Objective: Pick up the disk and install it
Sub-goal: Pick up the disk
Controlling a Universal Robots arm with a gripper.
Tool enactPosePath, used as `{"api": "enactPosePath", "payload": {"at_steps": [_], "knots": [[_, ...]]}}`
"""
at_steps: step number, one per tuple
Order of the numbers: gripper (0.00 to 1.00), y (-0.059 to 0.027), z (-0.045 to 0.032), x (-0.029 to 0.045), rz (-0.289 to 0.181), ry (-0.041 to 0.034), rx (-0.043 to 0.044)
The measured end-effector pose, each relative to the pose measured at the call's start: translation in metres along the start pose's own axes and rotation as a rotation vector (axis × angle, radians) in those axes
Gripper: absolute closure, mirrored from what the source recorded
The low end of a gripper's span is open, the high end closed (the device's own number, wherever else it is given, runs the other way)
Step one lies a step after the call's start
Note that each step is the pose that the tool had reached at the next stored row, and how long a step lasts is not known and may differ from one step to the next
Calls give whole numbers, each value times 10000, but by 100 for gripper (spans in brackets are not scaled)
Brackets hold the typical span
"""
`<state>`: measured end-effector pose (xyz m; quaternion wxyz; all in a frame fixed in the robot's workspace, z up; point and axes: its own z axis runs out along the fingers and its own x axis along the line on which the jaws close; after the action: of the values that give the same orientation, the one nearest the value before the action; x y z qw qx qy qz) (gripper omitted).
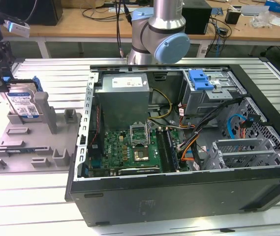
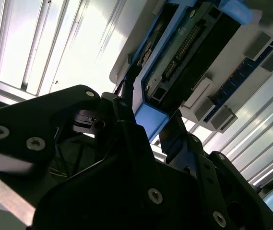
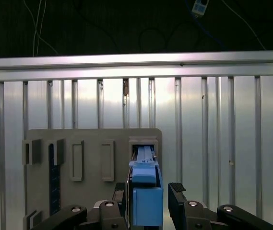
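Note:
The disk [image 1: 24, 103] stands on edge in a slot of the grey fixture [image 1: 29, 147], at the exterior view's left. It is a silver drive with a white-and-blue label in a blue carrier. My gripper [image 1: 2, 78] hangs over its end nearest the exterior view's left edge. In the first wrist view the blue carrier edge of the disk [image 3: 147, 206] sits between the two black fingers [image 3: 177, 191], with a narrow gap on each side, so the gripper [image 3: 148, 188] is open around it. The second wrist view shows the disk [image 2: 184, 43] end-on, straddled by the gripper [image 2: 151, 112].
An open computer case [image 1: 179, 196] lies right of the fixture. Inside are a grey power-supply box [image 1: 125, 93], the motherboard [image 1: 130, 147], cables and a drive bay with a blue latch piece [image 1: 201, 78]. The arm's base [image 1: 159, 34] stands behind the case. The table [image 1: 31, 206] is ribbed metal.

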<state>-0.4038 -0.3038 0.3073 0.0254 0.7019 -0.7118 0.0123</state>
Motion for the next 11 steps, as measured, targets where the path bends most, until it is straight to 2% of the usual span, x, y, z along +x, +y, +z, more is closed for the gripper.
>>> {"api": "enactPosePath", "payload": {"at_steps": [11], "knots": [[52, -1, 29, -1, 0, 0, 0]]}}
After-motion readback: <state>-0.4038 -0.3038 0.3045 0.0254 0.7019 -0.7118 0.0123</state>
